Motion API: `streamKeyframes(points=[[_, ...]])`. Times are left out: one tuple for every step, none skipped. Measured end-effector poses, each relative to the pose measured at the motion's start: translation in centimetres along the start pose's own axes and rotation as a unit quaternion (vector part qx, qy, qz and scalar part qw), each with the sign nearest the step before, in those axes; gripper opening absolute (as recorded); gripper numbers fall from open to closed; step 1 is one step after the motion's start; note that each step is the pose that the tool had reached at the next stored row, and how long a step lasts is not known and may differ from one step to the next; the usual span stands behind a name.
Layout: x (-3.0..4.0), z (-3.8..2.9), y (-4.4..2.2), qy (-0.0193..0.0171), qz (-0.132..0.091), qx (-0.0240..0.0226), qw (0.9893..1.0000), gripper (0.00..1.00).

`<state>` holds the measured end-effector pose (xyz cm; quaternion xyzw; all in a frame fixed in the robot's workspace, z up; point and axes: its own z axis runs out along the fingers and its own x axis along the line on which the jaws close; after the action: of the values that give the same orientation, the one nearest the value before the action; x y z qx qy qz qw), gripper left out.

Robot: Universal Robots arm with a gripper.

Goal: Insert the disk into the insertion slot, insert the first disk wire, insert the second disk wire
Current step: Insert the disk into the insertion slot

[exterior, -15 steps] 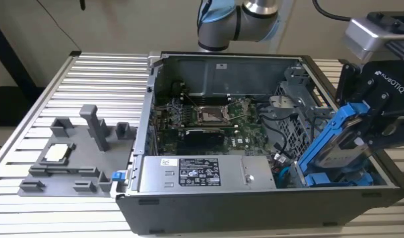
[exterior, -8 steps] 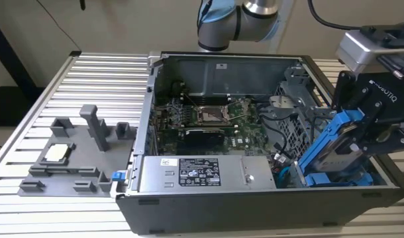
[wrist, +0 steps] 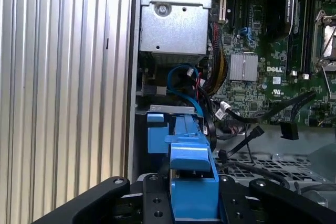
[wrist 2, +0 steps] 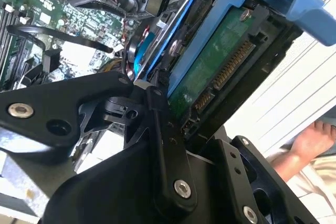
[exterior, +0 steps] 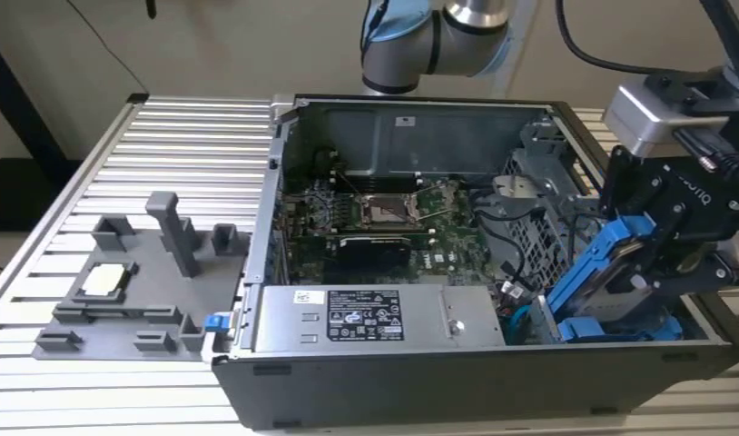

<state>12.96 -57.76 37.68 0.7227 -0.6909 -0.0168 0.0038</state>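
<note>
Slatted aluminium table [exterior: 163, 136], carrying all items below

Open computer case [exterior: 467, 381], lying on its side across the middle and the exterior view's right of the table, interior facing up

Robot arm [exterior: 437, 41], grey and blue joint seen beyond the far wall of the case

Power supply [exterior: 369, 318], silver box with a label, along the near wall inside the case

Motherboard [exterior: 382, 213], green, on the case floor, farther in than the power supply

Grey fixture plate [exterior: 127, 291] with upright posts, on the table at the exterior view's left of the case

Gripper [exterior: 645, 238], black, above the near corner of the case at the exterior view's right; jaws closed on the disk, one finger on each flat side

Disk [exterior: 594, 268] in its blue carrier, held tilted, lower end dipping into the case near the insertion slot [wrist: 140, 142], upper end with the handle tabs raised above the case rim; not seated

Second blue-fronted drive [exterior: 618, 329], lying low just below the held one

Blue and black cables [wrist: 184, 77], loose between the power supply and the drive bay

Person's hand [wrist 2: 310, 140], resting beyond the table edge in the second wrist view
</note>
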Motion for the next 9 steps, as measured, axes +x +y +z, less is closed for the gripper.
streamKeyframes(points=[[0.01, 0.18, -0.01, -0.0001, 0.000, 0.0000, 1.0000, 0.33], [0.01, 0.36, -0.01, 0.0000, 0.000, 0.0000, 1.0000, 0.33], [0.02, 0.54, -0.02, 0.0000, 0.000, 0.0000, 1.0000, 0.33], [0.02, 0.72, -0.03, 0.0000, 0.000, 0.0000, 1.0000, 0.33], [0.03, 0.90, -0.03, 0.0000, 0.000, 0.0000, 1.0000, 0.33], [0.03, 1.08, -0.04, 0.0000, 0.000, 0.0000, 1.0000, 0.33], [0.03, 1.24, -0.04, 0.0001, 0.000, 0.0000, 1.0000, 0.33], [0.03, 1.43, -0.05, 0.0001, 0.000, 0.0000, 1.0000, 0.33], [0.03, 1.64, -0.06, -0.0002, 0.000, 0.0000, 1.0000, 0.33]])
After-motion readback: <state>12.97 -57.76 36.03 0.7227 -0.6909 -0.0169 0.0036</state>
